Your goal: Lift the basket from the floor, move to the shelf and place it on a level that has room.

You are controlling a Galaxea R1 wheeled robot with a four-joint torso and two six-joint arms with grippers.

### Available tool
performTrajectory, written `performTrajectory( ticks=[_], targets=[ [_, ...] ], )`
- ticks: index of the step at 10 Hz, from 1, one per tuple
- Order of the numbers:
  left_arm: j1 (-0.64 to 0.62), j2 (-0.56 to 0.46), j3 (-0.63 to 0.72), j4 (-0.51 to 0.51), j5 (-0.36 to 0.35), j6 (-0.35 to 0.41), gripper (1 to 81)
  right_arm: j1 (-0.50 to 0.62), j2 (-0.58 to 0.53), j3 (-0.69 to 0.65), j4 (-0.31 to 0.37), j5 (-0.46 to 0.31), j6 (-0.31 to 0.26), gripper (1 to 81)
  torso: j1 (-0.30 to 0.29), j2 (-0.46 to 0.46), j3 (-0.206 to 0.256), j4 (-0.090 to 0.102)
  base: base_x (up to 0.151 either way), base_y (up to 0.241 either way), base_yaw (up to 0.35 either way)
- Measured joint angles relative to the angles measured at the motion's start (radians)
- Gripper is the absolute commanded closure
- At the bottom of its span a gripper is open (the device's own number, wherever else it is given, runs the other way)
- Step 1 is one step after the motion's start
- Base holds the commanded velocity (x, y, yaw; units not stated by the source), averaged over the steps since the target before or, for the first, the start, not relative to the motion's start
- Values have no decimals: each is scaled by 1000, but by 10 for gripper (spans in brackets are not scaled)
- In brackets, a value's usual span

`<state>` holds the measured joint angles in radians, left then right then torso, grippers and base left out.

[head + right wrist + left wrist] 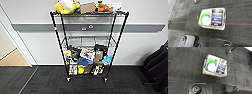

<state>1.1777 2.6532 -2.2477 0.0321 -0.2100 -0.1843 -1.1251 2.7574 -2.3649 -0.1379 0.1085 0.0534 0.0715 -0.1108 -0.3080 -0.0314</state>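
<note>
The cream woven basket (210, 73) rests on the dark grey carpet floor (183, 65), seen from above in the left wrist view. It holds a round white item with a green rim and a blue packet. The same basket (211, 26) lies on the floor (238, 15) in the right wrist view, apart from the robot's dark plate. In the head view the black wire shelf (120, 35) stands against the wall straight ahead. Its second level (87, 38) from the top is bare mesh. Toys and a box crowd the top tier, and the lower tiers are packed.
A dark bag or chair (157, 65) sits at the right by the wall. A doorway to light wooden flooring (12, 58) opens at the left. Red lines (238, 23) run across the carpet. A castor wheel (229, 51) shows near the basket.
</note>
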Motion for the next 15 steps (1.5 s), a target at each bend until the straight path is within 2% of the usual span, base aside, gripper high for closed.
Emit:
performTrajectory(
  ticks=[3, 5, 10, 15],
  targets=[
    [0, 4, 1, 0, 1, -11, 10, -24, 0, 0, 1, 0, 0, 10, 64, -101, 0, 0, 0, 0, 0],
    [4, 4, 1, -1, 1, -55, 10, -41, 0, 0, 1, -3, 1, 10, 106, -169, 0, 0, 0, 0, 0],
    [24, 20, 4, 0, 7, -61, 10, -47, 11, -4, 2, -1, 1, 10, 206, -328, -10, 0, 0, 0, 0],
    [13, 21, 0, 0, 11, -61, 10, -42, 11, -15, 2, -1, 1, 10, 309, -491, -157, 0, 0, 0, 0]
  ],
)
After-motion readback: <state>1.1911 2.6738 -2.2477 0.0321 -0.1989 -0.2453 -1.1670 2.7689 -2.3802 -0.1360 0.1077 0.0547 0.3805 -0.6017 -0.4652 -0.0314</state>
